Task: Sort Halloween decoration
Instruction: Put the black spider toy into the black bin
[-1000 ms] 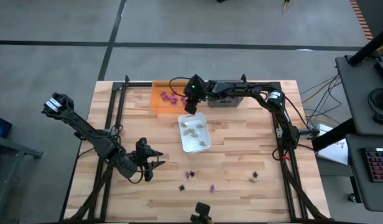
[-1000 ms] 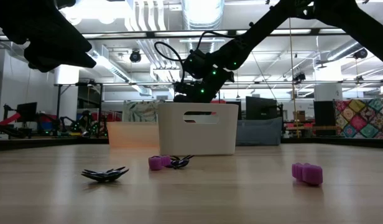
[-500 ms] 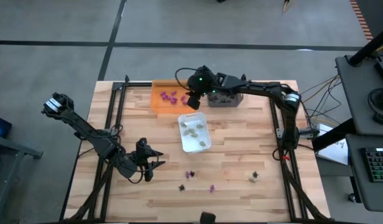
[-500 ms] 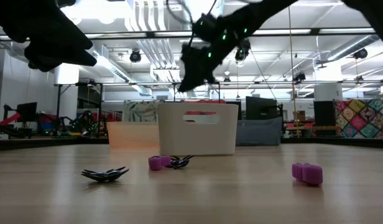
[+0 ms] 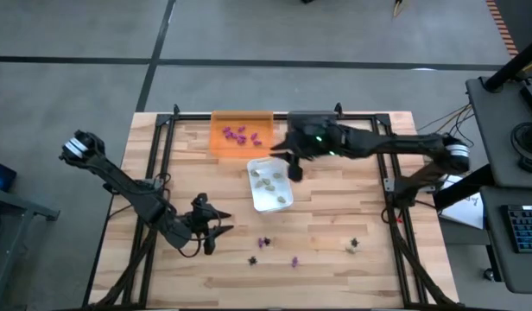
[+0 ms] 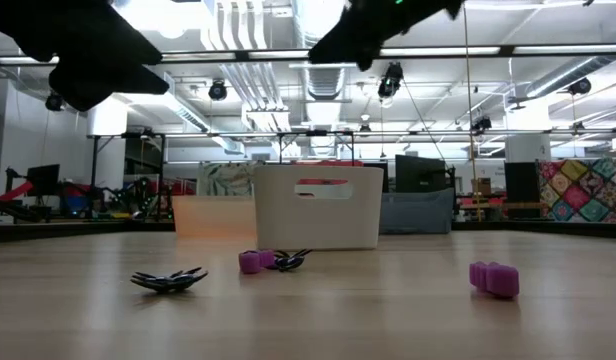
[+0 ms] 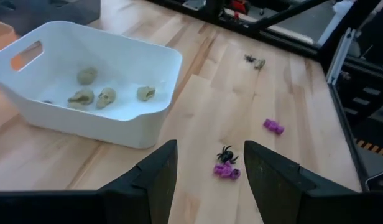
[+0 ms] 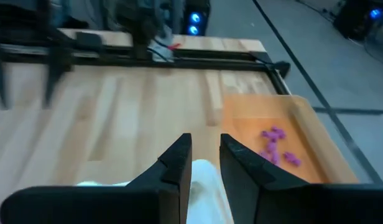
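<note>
i see the tiny halloween toy pieces split four ways: purple ones (image 5: 242, 135) in the shallow orange plastic tray (image 5: 266, 117) at the far edge of the wooden table (image 5: 335, 216), pale beige skull-like ones (image 7: 96, 97) in the white plastic bin (image 5: 256, 200) mid-table, and a few loose on the near boards: a black spider touching a purple piece (image 7: 226, 171), another purple piece (image 7: 273, 127) further off, and a dark piece (image 5: 353, 244) toward the right. my left end effector (image 5: 212, 231) hangs well above the table near its left front, fingers spread and empty, the spider-and-purple pair just ahead of it. my right end effector (image 5: 294, 168) is raised beside the white bin's right far corner, fingers (image 8: 177, 163) a narrow gap apart with nothing between them, well apart from the loose pieces.
</note>
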Controlling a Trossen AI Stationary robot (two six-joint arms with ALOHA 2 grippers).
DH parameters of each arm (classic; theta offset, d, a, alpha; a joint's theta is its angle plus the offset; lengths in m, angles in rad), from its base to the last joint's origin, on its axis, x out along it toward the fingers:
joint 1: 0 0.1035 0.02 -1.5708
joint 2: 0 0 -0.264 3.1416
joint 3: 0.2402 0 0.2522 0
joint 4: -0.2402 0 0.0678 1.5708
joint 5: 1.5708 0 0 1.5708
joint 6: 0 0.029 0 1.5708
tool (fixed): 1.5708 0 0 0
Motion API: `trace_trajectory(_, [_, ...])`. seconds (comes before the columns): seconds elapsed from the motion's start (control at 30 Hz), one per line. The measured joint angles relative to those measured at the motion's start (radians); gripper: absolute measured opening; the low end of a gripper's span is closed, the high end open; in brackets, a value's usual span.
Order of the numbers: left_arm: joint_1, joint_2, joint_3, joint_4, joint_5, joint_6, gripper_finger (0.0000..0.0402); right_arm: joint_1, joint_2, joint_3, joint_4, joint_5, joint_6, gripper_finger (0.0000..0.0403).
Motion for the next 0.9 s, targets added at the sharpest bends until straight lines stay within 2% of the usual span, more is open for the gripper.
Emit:
trace_trajectory(0.33, [0.001,0.077,0.000,0.143,0.002,0.084,0.0168,0.130,-0.273,-0.254,0.043,0.001,0.085,0.0070])
trace_trajectory(0.73, [0.002,0.101,0.000,0.163,0.003,0.084,0.0168,0.261,-0.416,-0.400,0.043,0.005,0.209,0.0068])
trace_trajectory(0.9, [0.002,0.101,0.000,0.173,0.003,0.083,0.0168,0.338,-0.439,-0.460,0.041,0.129,0.209,0.0069])
